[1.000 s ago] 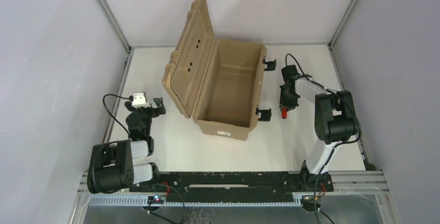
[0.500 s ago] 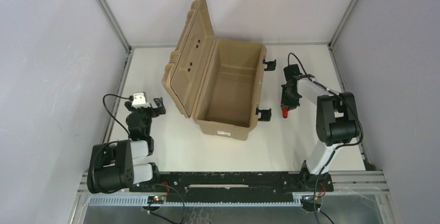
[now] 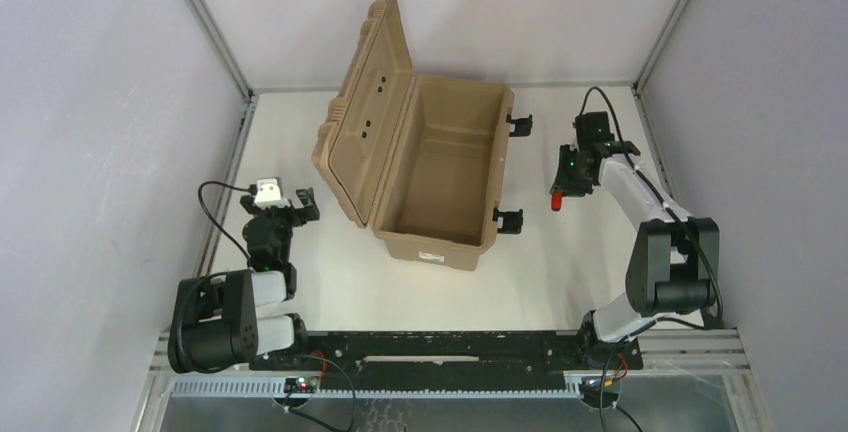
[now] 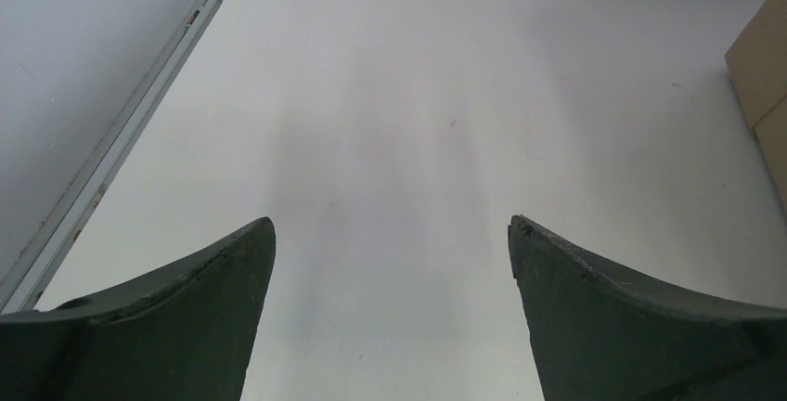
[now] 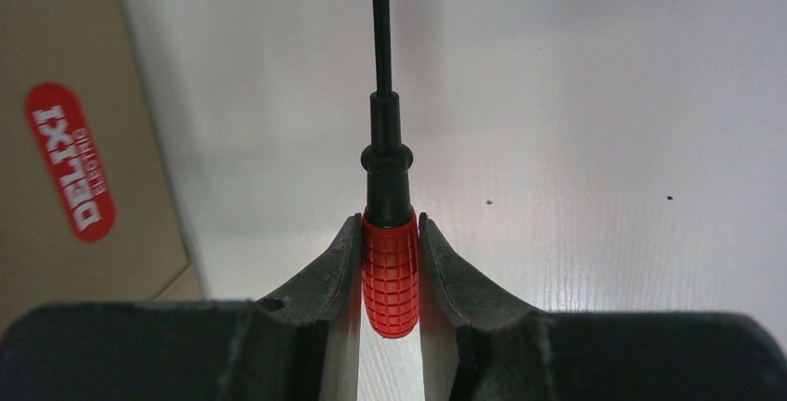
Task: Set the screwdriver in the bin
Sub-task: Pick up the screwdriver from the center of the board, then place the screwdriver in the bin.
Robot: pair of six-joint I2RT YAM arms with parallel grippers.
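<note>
My right gripper is pinching the screwdriver, one finger pressed against each side of the red handle. In the wrist view the thin black shaft runs straight away from the camera over the white table. From above, the tool sits off the bin's right side, level with the gap between the two black latches and well outside the rim. I cannot tell how far it hangs off the table.

I judge this tool light and fully rigid, so weight is no worry. The handle's cross-hatched moulding should give the pads good bite. The smooth, narrow shaft would be a poor place to grab, since it could roll or pivot between the fingers. The hold looks centred across the handle, so I expect little swing on the way over.

The bin is a tan plastic case with its ribbed lid standing open on the left side. The interior shows only bare floor and walls; I see nothing in it. A tan face with a red DELIXI sticker fills the left of the right wrist view, probably the case wall.

My left gripper has its fingers spread wide over bare table, holding nothing.
</note>
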